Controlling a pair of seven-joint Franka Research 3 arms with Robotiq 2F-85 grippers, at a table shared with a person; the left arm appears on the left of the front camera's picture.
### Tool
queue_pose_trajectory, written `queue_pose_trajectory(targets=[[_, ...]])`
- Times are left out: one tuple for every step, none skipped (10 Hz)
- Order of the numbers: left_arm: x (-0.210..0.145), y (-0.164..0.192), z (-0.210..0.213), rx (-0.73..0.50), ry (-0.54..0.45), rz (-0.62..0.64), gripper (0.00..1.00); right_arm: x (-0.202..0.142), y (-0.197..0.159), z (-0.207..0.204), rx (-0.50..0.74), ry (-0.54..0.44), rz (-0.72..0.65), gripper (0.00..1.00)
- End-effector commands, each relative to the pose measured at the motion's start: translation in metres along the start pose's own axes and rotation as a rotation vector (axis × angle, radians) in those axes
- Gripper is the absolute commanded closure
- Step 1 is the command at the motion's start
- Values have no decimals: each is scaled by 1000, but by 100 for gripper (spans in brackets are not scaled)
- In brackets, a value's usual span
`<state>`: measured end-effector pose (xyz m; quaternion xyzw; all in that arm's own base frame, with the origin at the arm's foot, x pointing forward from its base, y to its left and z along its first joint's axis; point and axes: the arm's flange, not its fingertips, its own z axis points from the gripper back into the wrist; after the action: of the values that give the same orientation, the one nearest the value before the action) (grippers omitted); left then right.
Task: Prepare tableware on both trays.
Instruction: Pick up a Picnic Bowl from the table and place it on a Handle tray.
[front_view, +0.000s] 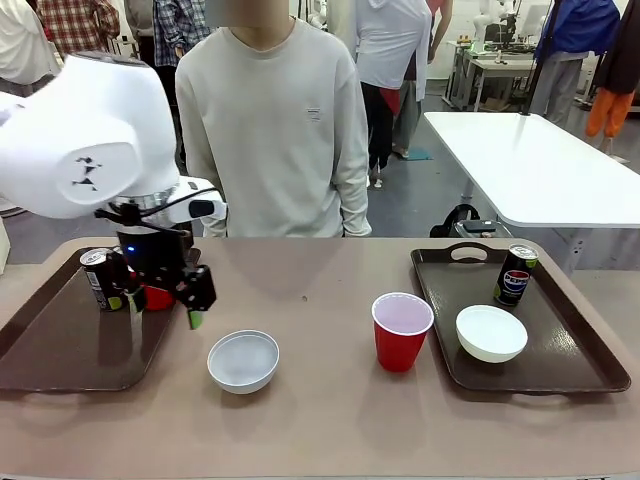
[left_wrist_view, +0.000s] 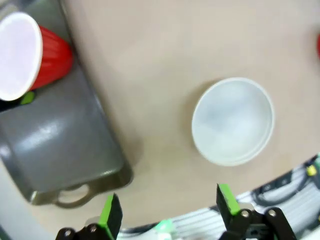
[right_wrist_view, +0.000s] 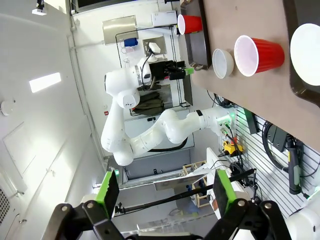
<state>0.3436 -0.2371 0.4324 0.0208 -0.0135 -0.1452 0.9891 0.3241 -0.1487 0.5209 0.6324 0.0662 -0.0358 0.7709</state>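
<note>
L claw (left_wrist_view: 167, 215) open above left tray's right edge.

My left claw (front_view: 165, 290) hangs open over the left tray's (front_view: 60, 345) right edge, beside a can (front_view: 98, 279) and red cup (front_view: 158, 297). Right of that tray: bowl (front_view: 243, 360), cup (front_view: 401, 331), second tray (front_view: 580, 365) holding bowl (front_view: 491, 333) and can (front_view: 516, 275).

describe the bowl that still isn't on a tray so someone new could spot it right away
Start at the left tray and look just off its right edge, on the bare tan table. There sits a small round white bowl, left of the red cup standing mid-table. Unlike the other white bowl, which rests inside the right tray, this one sits directly on the tabletop.
</note>
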Motion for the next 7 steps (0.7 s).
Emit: queue_pose_trajectory(targets=[[11, -16, -22, -65, -75, 120, 0, -2, -2, 5, -9, 18, 14, 0], [13, -22, -34, -81, -124, 138, 0, -2, -2, 5, -9, 18, 14, 0], [11, -19, -34, -60, -73, 23, 0, -2, -2, 5, -9, 18, 14, 0], [15, -12, -19, -64, -59, 90, 0, -2, -2, 5, -9, 18, 14, 0], [15, -12, -19, -64, -59, 90, 0, -2, -2, 5, -9, 18, 14, 0], [17, -16, -29, -74, -70, 80, 0, -2, -2, 5, -9, 18, 14, 0], [19, -20, -46, -115, -62, 55, 0, -2, -2, 5, -9, 18, 14, 0]])
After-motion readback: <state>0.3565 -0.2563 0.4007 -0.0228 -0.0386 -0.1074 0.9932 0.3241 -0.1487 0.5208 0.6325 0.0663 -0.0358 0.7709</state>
